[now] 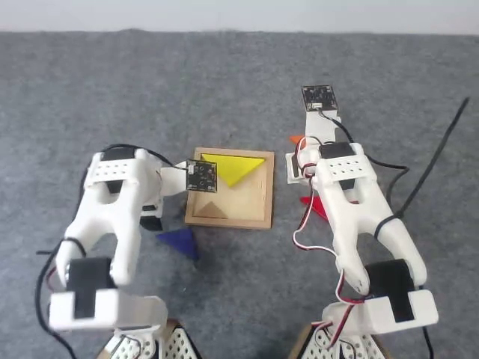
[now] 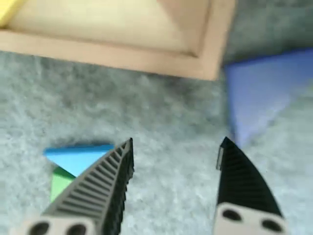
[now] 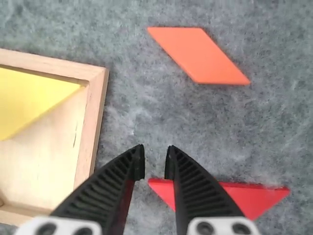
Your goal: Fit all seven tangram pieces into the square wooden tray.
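Note:
The square wooden tray (image 1: pixel 263 187) holds a yellow triangle (image 1: pixel 233 166) at its far side and a wood-coloured triangle (image 1: pixel 212 208) near its front. My left gripper (image 2: pixel 176 152) is open over bare carpet beside the tray's corner (image 2: pixel 205 63). A light blue triangle (image 2: pixel 78 154) beside a green piece (image 2: pixel 61 181) lies by one finger, and a dark blue triangle (image 2: pixel 269 88) lies past the other. My right gripper (image 3: pixel 155 156) is shut and holds nothing. It hovers just off the tray's edge (image 3: pixel 93 122), at the tip of a red triangle (image 3: pixel 244 196). An orange parallelogram (image 3: pixel 198 54) lies farther off.
Grey carpet covers the table. In the high view the dark blue triangle (image 1: pixel 179 241) lies in front of the tray, between the two arms. The red triangle (image 1: pixel 316 206) and orange parallelogram (image 1: pixel 297 139) lie right of the tray, partly under the right arm (image 1: pixel 352 202).

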`<state>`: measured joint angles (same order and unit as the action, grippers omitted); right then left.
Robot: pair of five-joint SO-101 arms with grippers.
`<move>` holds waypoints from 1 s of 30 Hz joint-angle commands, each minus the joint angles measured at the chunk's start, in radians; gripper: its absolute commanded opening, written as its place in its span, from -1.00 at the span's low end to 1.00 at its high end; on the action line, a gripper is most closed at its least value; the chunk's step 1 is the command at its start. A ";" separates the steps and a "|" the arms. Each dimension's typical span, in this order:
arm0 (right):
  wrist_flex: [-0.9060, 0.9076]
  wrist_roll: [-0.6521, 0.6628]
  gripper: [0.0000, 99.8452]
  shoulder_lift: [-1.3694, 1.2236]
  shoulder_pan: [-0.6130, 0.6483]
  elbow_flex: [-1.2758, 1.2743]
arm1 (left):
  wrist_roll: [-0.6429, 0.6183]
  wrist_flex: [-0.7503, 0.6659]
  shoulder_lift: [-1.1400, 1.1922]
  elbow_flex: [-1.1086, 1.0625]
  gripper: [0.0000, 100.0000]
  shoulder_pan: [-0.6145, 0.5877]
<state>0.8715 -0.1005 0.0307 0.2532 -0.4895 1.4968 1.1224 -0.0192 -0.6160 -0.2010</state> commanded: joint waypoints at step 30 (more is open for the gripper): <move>-0.018 0.015 -0.84 0.012 0.004 0.040 | 0.058 0.086 0.015 -0.035 -0.47 0.118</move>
<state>0.8715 -0.1005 0.0307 0.2516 -0.4895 1.5459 1.1684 -0.0069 -0.6851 -0.0430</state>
